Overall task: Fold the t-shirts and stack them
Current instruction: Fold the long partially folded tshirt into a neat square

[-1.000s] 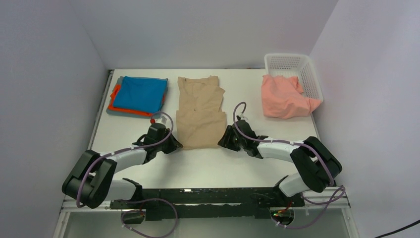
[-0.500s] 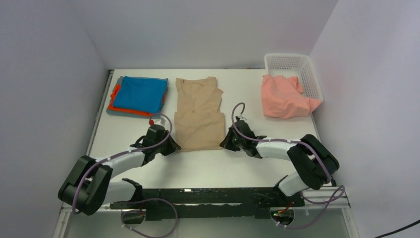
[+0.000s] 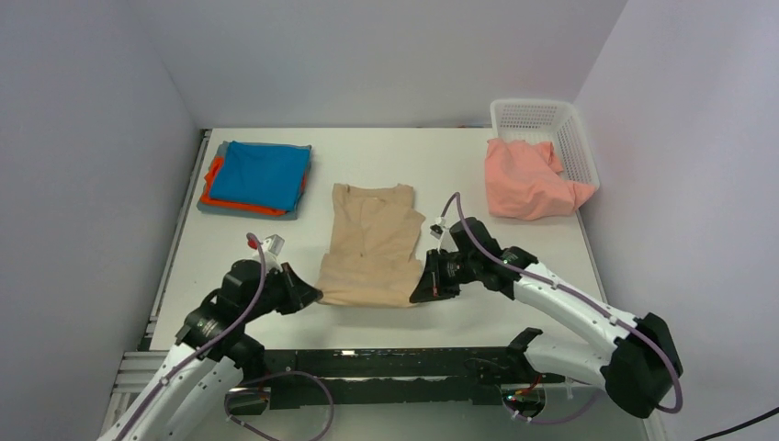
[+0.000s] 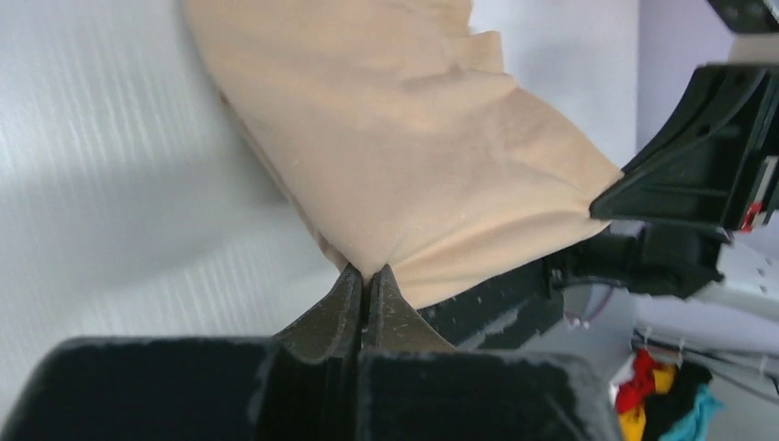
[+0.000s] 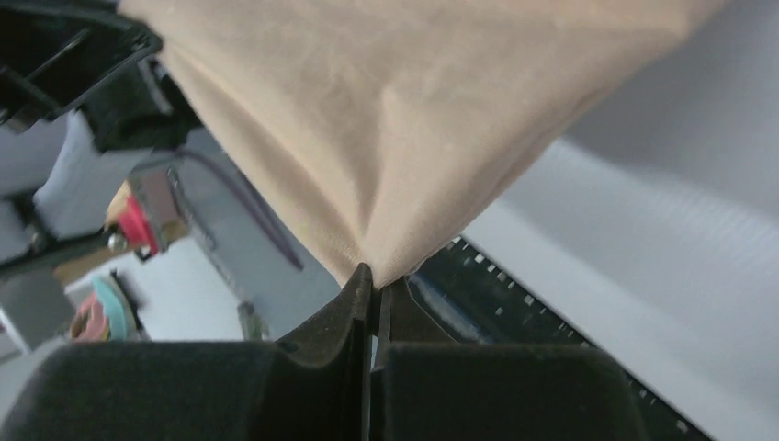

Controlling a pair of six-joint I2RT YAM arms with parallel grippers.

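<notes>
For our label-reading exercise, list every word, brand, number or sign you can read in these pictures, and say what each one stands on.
There is no readable text in any view.
The tan t-shirt, blue t-shirt and pink t-shirt are plain cloth with no print or visible tag.
The white basket shows no label.

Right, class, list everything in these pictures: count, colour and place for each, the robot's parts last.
tan t-shirt: one, beige, mid-table
folded t-shirts: three, blue over orange over grey, stacked far left
pink t-shirt: one, salmon, hanging out of the basket, far right
basket: one, white, far right corner
table: one, white, under everything
left gripper: one, black, shut on tan t-shirt's near left corner
right gripper: one, black, shut on its near right corner
</notes>
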